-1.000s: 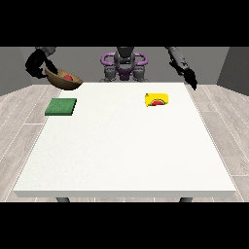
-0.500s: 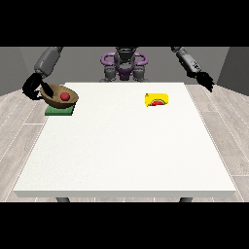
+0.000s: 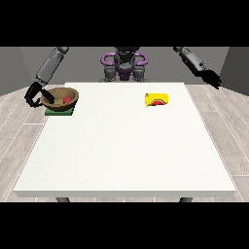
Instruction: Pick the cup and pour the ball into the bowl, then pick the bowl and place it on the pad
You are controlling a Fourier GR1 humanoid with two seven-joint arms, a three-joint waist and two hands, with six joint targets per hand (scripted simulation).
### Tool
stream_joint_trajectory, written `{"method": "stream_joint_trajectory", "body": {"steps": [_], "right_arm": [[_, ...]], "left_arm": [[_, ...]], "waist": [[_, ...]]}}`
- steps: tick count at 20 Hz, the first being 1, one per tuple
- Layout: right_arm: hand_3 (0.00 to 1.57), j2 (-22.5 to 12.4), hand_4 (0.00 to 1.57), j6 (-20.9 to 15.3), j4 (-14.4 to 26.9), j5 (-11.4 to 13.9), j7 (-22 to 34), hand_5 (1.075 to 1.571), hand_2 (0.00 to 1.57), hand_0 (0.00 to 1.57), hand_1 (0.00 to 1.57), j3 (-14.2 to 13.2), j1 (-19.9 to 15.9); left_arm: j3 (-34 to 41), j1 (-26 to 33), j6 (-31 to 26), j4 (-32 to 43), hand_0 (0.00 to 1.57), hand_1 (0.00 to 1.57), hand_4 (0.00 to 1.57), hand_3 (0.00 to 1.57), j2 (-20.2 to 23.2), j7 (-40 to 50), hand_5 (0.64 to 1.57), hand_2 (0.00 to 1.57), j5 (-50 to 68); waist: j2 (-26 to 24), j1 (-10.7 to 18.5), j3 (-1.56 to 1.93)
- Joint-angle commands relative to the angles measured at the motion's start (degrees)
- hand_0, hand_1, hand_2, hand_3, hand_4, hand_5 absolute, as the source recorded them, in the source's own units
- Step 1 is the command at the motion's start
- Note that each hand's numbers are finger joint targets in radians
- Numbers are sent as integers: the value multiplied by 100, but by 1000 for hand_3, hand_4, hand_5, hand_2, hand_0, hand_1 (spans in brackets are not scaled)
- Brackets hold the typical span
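Bowl (image 3: 60,97) on pad (image 3: 59,111), gripped by robot hand (image 3: 35,95).

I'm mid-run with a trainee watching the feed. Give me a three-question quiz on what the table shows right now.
1. True or false: the bowl sits over the green pad.
2. Which hand is at the bowl's rim? A) the hand at the view's left B) the hand at the view's right
3. Fill in: the yellow cup lies on its ____ on the table.

Key: 1 true; 2 A; 3 side. A red ball shows inside the bowl.
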Motion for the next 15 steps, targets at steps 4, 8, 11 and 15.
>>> {"method": "stream_joint_trajectory", "body": {"steps": [4,8,11,15], "right_arm": [[236,-492,0,306,475,-597,206,1237,630,146,146,-731,-286],[0,-725,0,560,591,-617,236,1264,503,0,0,-780,-472],[54,-642,0,599,688,-708,126,1293,459,0,0,-876,-426],[369,-138,501,1169,182,-1077,-69,1371,102,0,0,-971,-739]], "left_arm": [[63,379,-133,-328,0,0,861,0,67,124,1188,0,148],[48,447,-115,-723,0,0,872,0,46,367,1175,0,267],[72,565,-152,-874,0,0,883,0,-14,635,1213,0,415],[65,478,-284,-98,0,0,883,0,115,343,1213,0,257]], "waist": [[-97,-129,-1],[-153,-87,-1],[-184,-86,1],[-610,-118,-19]]}}
